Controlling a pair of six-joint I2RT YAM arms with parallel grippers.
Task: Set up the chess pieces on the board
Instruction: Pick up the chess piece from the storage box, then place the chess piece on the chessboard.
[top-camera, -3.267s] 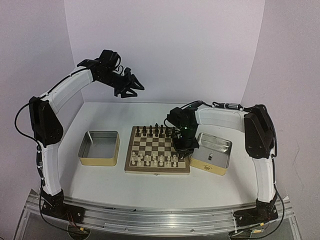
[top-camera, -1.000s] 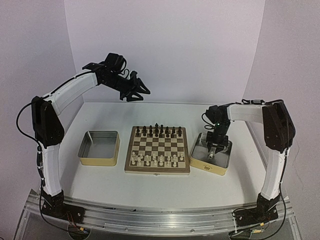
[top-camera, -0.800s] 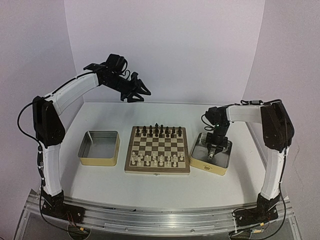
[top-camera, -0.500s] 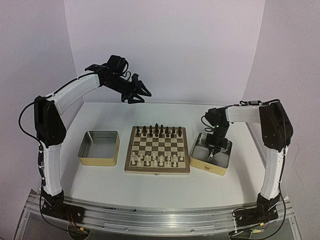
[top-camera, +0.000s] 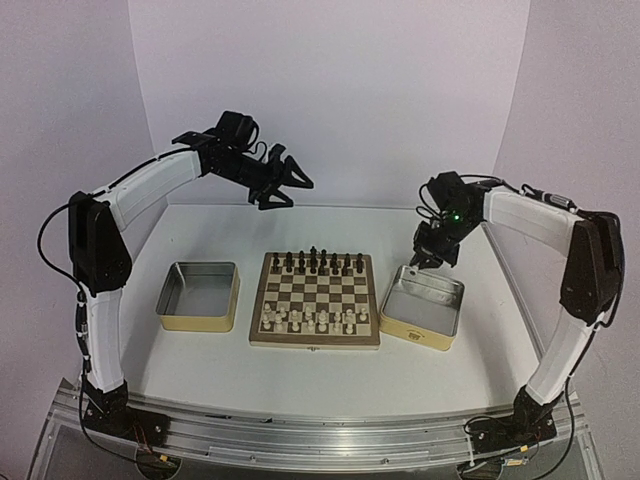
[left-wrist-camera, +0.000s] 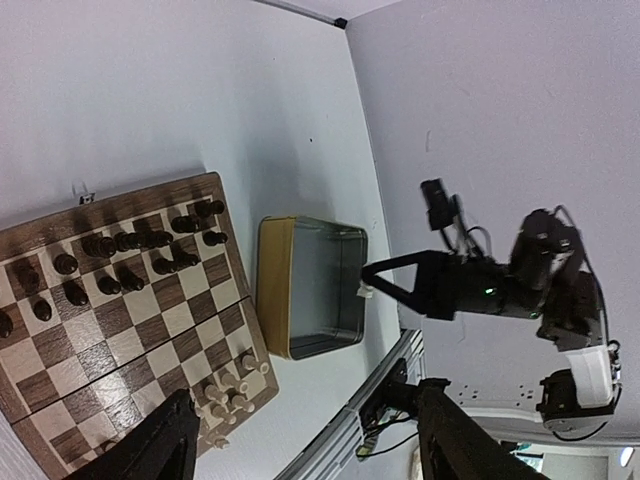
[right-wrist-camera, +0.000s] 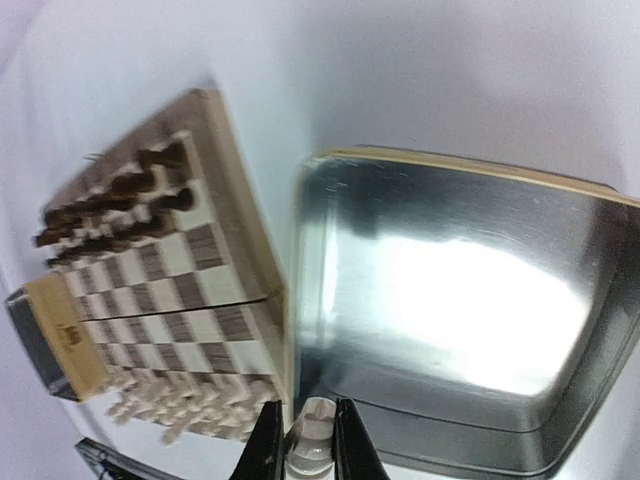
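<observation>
Right gripper: clenched on one cream chess piece, pinched between the fingertips and lifted clear.
Below it: right tin, bare metal, no pieces visible inside.
To the gripper's left: board. Cream chess pieces stand in its near rows, dark figures in the far rows.
Judgement: setup almost finished; the held piece is likely among the last to place.
Left gripper: released, jaws apart, raised beyond the board.

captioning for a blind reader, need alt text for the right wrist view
The right gripper pinches a cream-white chess piece at the bottom edge, held above a metal tin. Left of the tin lies the wooden chessboard, dark pieces at one end, cream pieces at the other.
</observation>
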